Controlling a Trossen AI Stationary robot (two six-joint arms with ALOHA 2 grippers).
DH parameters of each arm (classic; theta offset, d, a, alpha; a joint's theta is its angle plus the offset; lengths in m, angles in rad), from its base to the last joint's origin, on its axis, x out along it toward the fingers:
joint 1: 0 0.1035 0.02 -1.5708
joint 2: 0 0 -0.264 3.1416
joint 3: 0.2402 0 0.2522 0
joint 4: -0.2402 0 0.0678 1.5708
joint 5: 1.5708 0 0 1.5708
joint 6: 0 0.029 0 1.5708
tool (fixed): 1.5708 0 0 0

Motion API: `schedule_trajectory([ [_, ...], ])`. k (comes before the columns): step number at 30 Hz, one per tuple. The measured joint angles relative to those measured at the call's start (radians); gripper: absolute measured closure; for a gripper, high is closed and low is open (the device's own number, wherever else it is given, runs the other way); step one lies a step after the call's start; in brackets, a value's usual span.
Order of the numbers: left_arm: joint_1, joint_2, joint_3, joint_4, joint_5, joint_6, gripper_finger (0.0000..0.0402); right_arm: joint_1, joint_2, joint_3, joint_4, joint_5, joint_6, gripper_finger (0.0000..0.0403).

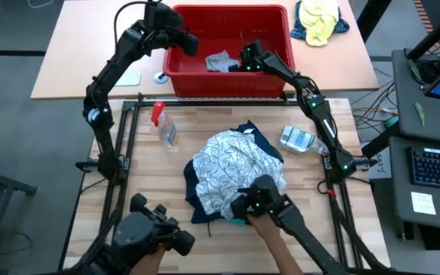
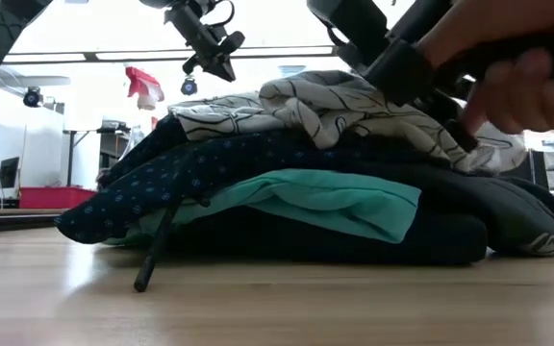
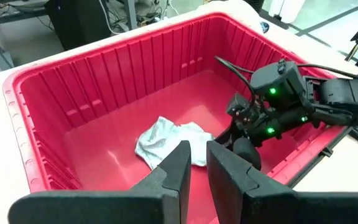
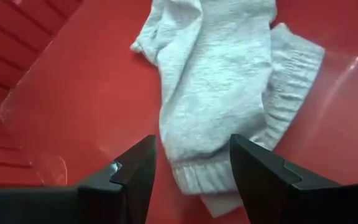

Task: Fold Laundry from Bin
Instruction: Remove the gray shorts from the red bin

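The red bin (image 1: 228, 11) stands on the far table. One light grey garment (image 1: 220, 63) lies crumpled on the bin's floor (image 3: 104, 143). My right gripper (image 4: 194, 168) reaches down into the bin, open. Its fingers stand either side of the grey garment's ribbed hem end (image 4: 204, 177), and I see no touch. My left gripper (image 3: 194, 168) hovers shut above the bin's left part, holding nothing. On the wooden table a pile of laundry (image 1: 235, 172) rests with a white leaf-print garment (image 2: 354, 106) on top, then navy dotted cloth (image 2: 219, 173), turquoise cloth (image 2: 335, 202) and dark cloth below.
A spray bottle with a red top (image 1: 163, 126) stands left of the pile and a plastic packet (image 1: 296, 139) lies right of it. A yellow-and-blue cloth bundle (image 1: 319, 19) lies beside the bin. A person's hand (image 2: 517, 91) works dark control arms (image 1: 262, 200) at the near edge.
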State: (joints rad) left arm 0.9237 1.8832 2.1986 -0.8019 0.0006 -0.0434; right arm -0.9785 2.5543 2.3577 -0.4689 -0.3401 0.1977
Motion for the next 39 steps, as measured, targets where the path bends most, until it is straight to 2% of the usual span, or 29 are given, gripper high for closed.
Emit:
schedule_trajectory([
  [3,0.0,0.0,0.0,0.011,0.0,0.0,0.0365,0.005,0.001,0.0,0.033,0.0,-0.01,0.0212],
  [8,0.0,0.0,0.0,0.015,-0.001,0.0,0.0365,0.008,0.001,0.001,-0.044,-0.053,-0.087,0.0238],
  [11,0.0,0.0,0.0,0.015,-0.001,0.0,0.0365,0.008,0.001,0.005,-0.099,-0.068,-0.131,0.0285],
  [14,0.0,0.0,0.0,0.015,-0.001,0.0,0.0365,0.006,0.001,0.004,-0.144,-0.106,-0.14,0.0362],
  [16,0.0,0.0,0.0,0.015,0.0,-0.002,0.0365,0.006,-0.006,0.002,-0.158,-0.13,-0.147,0.0383],
  [19,0.0,0.0,0.0,0.012,0.0,-0.007,0.0365,0.001,-0.013,-0.005,-0.126,-0.225,-0.131,0.0392],
  [21,0.0,0.0,0.0,0.002,0.0,-0.007,0.0365,-0.01,-0.013,-0.008,-0.066,-0.32,-0.062,0.0394],
  [22,0.0,0.0,0.0,-0.004,0.0,-0.007,0.0365,-0.011,-0.015,-0.008,-0.022,-0.33,-0.038,0.0394],
  [27,0.0,0.0,0.0,-0.04,0.0,0.006,0.0365,-0.026,-0.062,-0.006,0.117,-0.353,0.049,0.0394],
  [31,0.0,0.0,-0.001,-0.055,-0.001,0.025,0.0365,-0.044,-0.114,0.003,0.307,-0.378,0.199,0.0394],
  [36,0.0,0.0,-0.002,-0.055,0.0,0.034,0.0365,-0.072,-0.096,-0.005,0.458,-0.355,0.378,0.0394],
  [39,0.0,0.0,-0.002,-0.055,0.0,0.041,0.0365,-0.071,-0.1,-0.002,0.439,-0.3,0.405,0.0394],
])
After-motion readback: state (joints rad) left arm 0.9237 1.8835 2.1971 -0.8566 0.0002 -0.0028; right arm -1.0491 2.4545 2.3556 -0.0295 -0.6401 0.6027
